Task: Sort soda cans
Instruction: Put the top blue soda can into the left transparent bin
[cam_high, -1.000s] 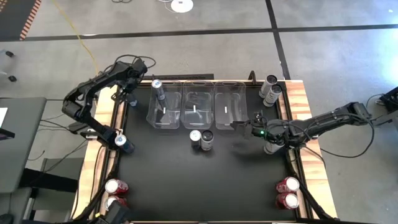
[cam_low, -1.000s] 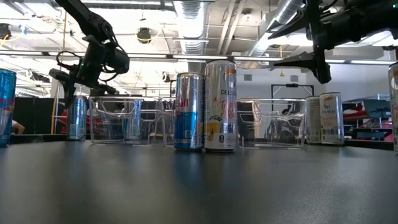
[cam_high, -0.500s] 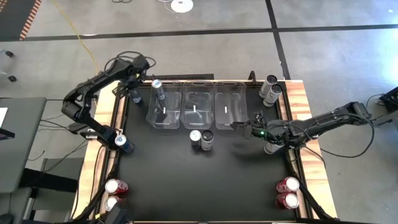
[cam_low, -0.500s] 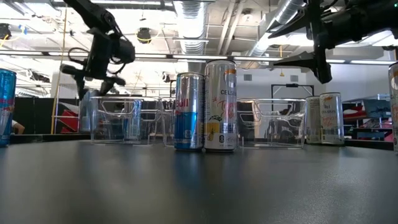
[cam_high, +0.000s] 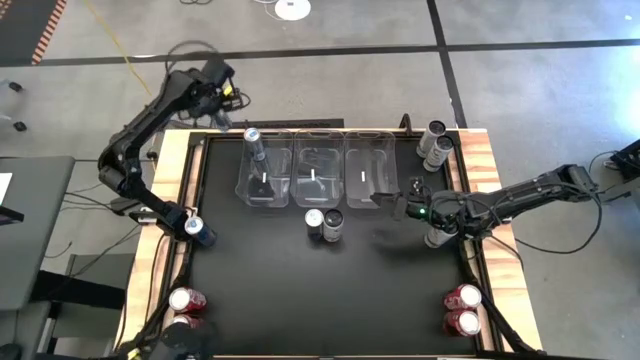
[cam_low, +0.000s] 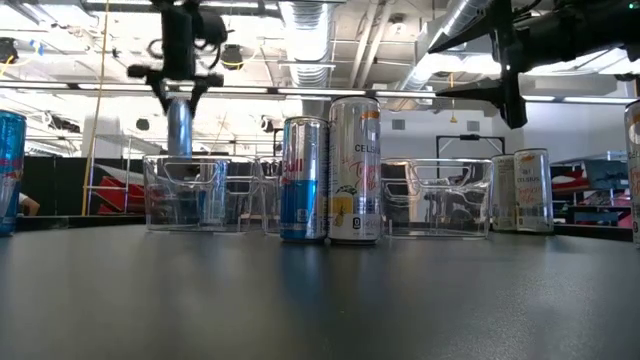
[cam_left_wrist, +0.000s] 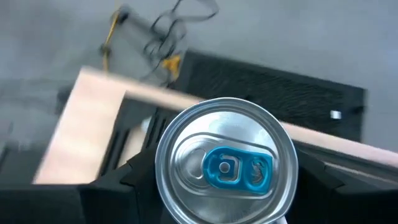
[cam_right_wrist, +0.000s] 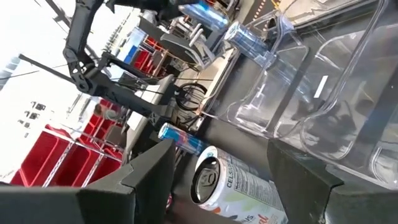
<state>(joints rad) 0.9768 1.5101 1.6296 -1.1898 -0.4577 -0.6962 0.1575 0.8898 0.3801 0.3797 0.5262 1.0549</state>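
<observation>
3 clear bins (cam_high: 314, 176) in row, far side of table (cam_high: 300, 300).

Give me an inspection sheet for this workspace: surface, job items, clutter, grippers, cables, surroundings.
Surface: black table with wooden edges.
Job's things: soda cans at the corners and edges; two cans mid-table; one blue-tabbed can lifted; another can standing in the left one of three clear bins.
Clutter: nothing seen.
Grippers: left gripper holds the lifted can above the far-left corner; right gripper open beside the right bin.
Cables: cords on the floor.
Surroundings: grey floor; ducts overhead.
</observation>
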